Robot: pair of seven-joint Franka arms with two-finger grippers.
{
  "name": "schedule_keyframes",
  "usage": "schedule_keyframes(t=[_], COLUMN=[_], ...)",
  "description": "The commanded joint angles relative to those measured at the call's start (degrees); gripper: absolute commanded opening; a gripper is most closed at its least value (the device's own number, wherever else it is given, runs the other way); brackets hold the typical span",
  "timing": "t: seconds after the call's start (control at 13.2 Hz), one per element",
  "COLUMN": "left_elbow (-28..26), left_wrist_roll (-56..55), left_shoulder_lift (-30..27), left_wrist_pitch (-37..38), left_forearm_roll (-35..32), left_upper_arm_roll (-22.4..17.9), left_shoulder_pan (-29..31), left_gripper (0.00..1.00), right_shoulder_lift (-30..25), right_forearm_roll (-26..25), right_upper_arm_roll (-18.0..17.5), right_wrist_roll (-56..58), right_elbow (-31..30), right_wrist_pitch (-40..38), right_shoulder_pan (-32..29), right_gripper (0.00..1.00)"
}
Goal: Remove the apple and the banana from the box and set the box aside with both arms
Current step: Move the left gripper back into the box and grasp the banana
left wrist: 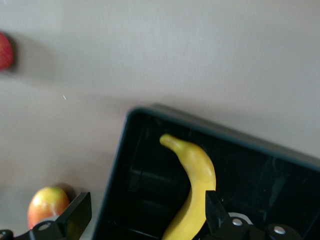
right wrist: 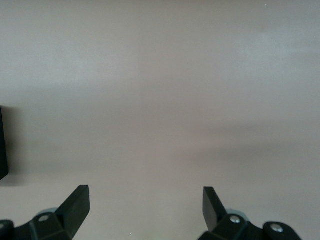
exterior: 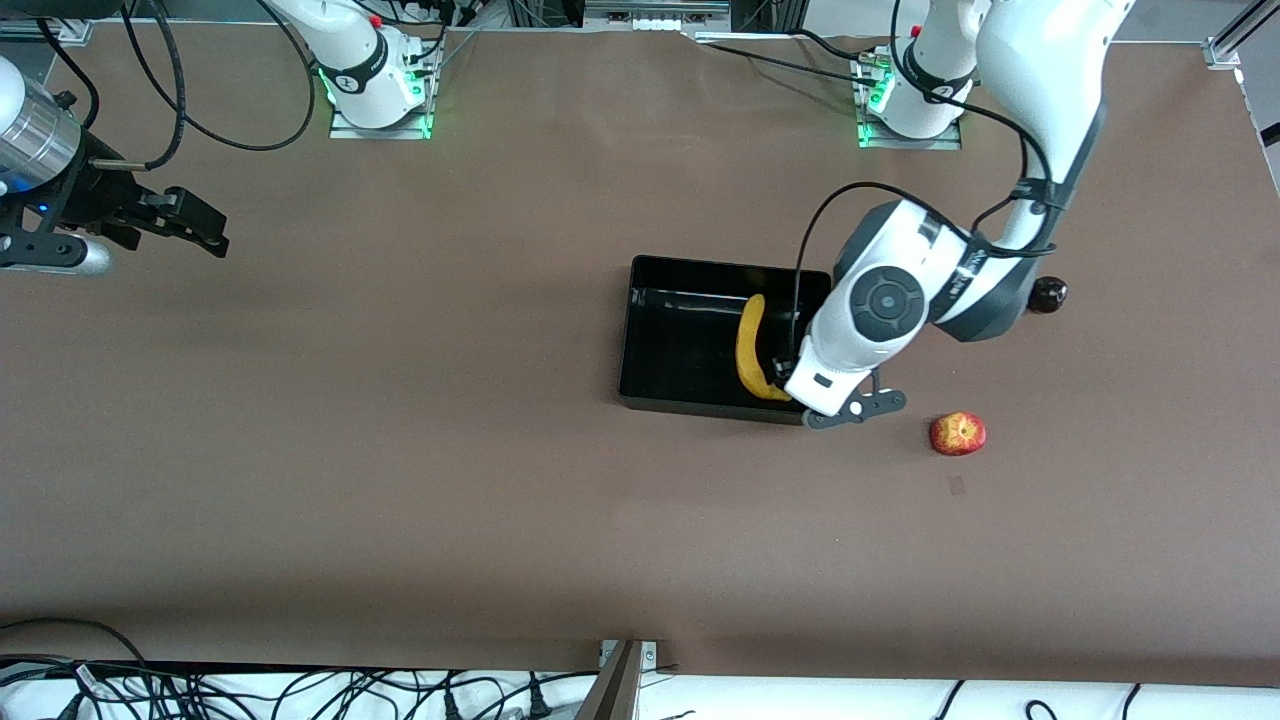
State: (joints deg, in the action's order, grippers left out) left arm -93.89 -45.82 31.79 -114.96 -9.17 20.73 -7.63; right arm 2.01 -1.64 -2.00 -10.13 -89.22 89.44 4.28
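Banana [exterior: 752, 352] lies inside the black tray [exterior: 660, 340], stretched along the tray's end toward the left arm, its curved body resting on the glossy floor with one tip pointing toward the robots' bases and the other near the tray wall closest to the front camera. The tray itself sits on the brown desk [exterior: 400, 450], roughly mid-way across and toward the left arm's end. The left hand [exterior: 800, 385] hangs low over that end of the tray, its fingers [left wrist: 214, 212] spread wide and released, gripping nothing; in the left wrist view the banana shows between them, one finger at the fruit's side and the other out past the tray's wall (whether that nearer finger touches the peel is hard to tell). The apple [exterior: 958, 434], red with yellow patches, rests on the desk outside the tray, toward the left arm's end and slightly nearer to the front camera than the tray. A dark red round fruit [exterior: 1048, 295] sits farther from the camera, partly hidden by the left arm. The right hand [exterior: 190, 225] waits over bare desk at the right arm's end, well apart from everything, its fingers [right wrist: 77, 202] likewise spread and holding nothing.
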Motion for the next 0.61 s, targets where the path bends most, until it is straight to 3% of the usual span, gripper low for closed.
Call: schedule_keyframes(t=[0.0,0.53], left_elbow=[-5.15,-11.13], left_wrist_roll=[-2.07,-8.13], left_shoulder_lift=[-0.24,0.72], left_wrist_pitch=[-3.85,-13.52], left_forearm_roll=[0.3,0.03], left_upper_arm_roll=[1.58,2.3], left_shoulder_pan=[-0.02,-1.86], left_gripper=[1.0,1.0], right_shoulder_lift=[0.18,0.18], right_forearm_roll=[-0.82,-0.82], right_upper_arm_roll=[-0.2,-0.11], right_wrist_roll=[-0.07,0.02], right_elbow=[0.89,0.89], right_wrist_pitch=[-0.41,-0.32], right_shoulder_pan=[0.38,0.29], right_gripper=[1.0,1.0])
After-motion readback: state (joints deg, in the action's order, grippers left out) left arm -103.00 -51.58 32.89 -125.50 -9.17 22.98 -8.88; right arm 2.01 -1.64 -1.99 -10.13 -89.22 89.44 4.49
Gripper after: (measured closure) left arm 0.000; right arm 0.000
